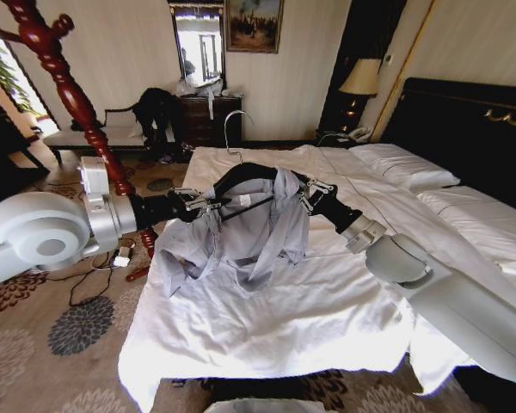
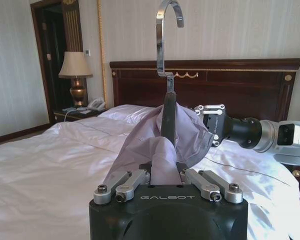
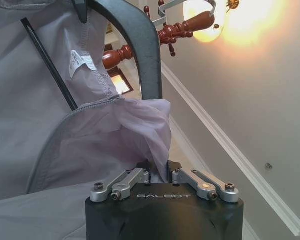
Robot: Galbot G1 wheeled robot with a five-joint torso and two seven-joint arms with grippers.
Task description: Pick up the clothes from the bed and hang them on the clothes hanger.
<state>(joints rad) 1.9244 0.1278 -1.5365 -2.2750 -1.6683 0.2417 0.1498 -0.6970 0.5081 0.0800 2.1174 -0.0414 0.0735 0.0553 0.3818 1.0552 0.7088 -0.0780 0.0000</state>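
Bed (image 1: 327, 292): white, fills the lower centre of the frame.
Shirt (image 1: 258, 228): draped over the hanger, raised above the bed, frame centre.
Hanger (image 1: 245, 176): black, hook upward.
Left gripper (image 1: 208, 205): clenched on shirt cloth.
Right gripper (image 1: 303, 196): clenched on shirt cloth.

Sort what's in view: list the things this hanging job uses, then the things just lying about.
In use: shirt; clothes hanger, held above the bed; wooden coat stand; left gripper and right gripper, each shut on the shirt at a hanger end.

Lying about: black garment heap; bedside lamp; telephone.
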